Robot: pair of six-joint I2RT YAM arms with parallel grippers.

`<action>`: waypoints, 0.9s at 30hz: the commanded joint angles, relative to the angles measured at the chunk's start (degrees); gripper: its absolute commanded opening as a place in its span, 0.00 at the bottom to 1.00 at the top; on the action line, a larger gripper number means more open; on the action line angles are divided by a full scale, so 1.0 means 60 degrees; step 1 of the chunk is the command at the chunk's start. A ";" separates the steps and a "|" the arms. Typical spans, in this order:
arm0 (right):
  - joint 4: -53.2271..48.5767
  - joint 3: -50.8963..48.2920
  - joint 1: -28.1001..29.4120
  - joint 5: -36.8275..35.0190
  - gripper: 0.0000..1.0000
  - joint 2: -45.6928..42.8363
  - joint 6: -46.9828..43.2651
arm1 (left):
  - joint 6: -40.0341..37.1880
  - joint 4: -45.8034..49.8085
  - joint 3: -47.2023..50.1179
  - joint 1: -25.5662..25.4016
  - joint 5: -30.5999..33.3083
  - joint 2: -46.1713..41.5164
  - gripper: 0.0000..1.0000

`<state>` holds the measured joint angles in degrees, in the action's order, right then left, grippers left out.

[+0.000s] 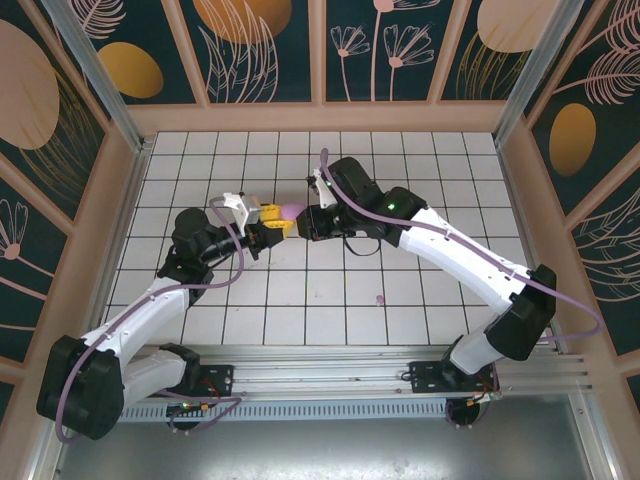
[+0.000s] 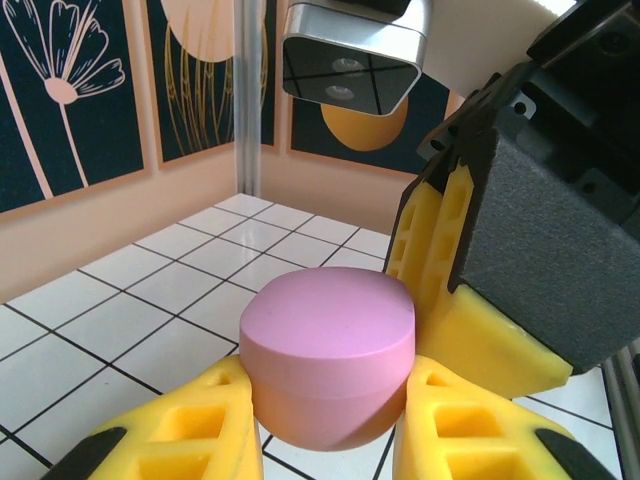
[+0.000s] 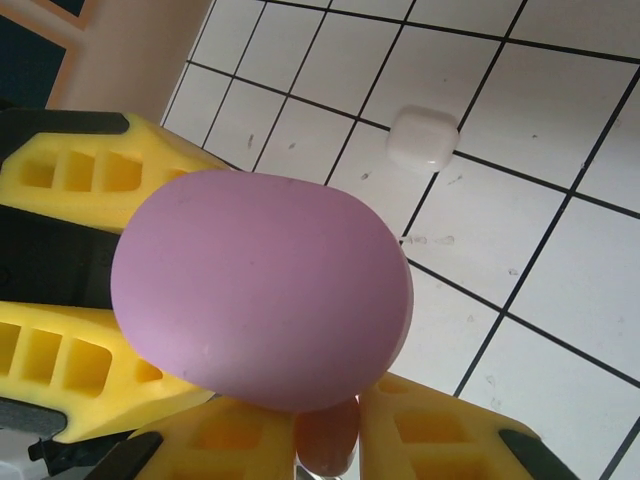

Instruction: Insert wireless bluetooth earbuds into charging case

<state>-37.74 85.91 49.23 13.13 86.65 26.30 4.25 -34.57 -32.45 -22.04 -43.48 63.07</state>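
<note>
I have the left pincer (image 2: 320,420) pinching the pink charging case (image 2: 327,352) by its lower half, one yellow finger on each side, lifted off the tiled table (image 2: 150,300). The lid looks closed, with a faint seam running just above my fingertips. The right pincer (image 3: 325,440) has come in from the far side of the case and touches it. Its fingers sit close together under the rim with a small pinkish piece (image 3: 326,452) between them. I cannot tell whether that is an earbud or part of the case, nor whether the fingers are truly clamped on it. A white patch of glare lies on the tiles beyond and to the right of the right fingers, well apart from the case. I judge the step to be getting the lid open against the left grip. To do it well, I want the left fingers wholly below the seam so that they don't pin the lid. The right fingertip should go in at the seam and sweep up in an arc, not push straight across. The shell is smooth and rounded and could squirt out sideways, so I use light force and no extra squeeze.
</note>
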 commanded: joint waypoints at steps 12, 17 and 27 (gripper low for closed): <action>0.0607 0.1162 -0.0353 -0.0313 0.21 -0.0043 0.0055 | -0.0501 0.0533 -0.0018 -0.0223 -0.0920 -0.0008 0.00; 0.0591 0.1169 -0.0368 -0.0197 0.21 0.0056 0.0069 | -0.0488 0.0560 -0.0056 -0.0245 -0.0923 -0.0007 0.00; 0.0931 0.1137 -0.0434 -0.0031 0.21 -0.0007 0.0318 | -0.0480 0.0602 -0.0085 -0.0311 -0.0883 0.0012 0.00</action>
<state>-37.58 90.41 47.22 13.34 86.85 27.20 2.74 -31.44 -32.58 -23.00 -44.82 63.29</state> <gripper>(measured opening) 0.207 0.264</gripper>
